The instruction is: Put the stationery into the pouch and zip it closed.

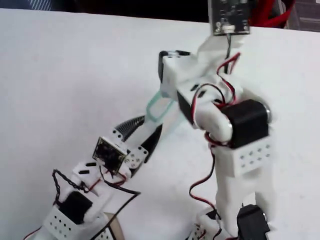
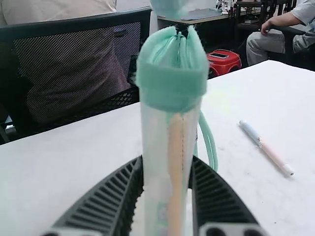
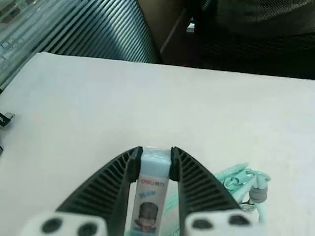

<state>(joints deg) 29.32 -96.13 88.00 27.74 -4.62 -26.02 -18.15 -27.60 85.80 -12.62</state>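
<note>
Nearest you, your left gripper (image 2: 167, 164) is clamped on the pouch (image 2: 170, 78) — its ribbed fingers (image 2: 118, 191) press the clear body from both sides, and the pouch stands upright between them, teal band on top. A tan, stick-shaped item shows through the clear wall, and a teal loop (image 2: 209, 142) hangs just beside it. From above, that arm comes in from the table's (image 1: 60, 75) near left corner, and its gripper sits toward the middle. Your right gripper (image 3: 156, 152) pinches a sleeved eraser (image 3: 149, 194) between narrow-set fingers, with the pouch's teal end and grey zip pull (image 3: 259, 194) just beside it. Farther out, a pale pen (image 2: 266, 147) lies flat on the table, well apart from the pouch; past the far edge stands a black mesh chair (image 2: 74, 64).
</note>
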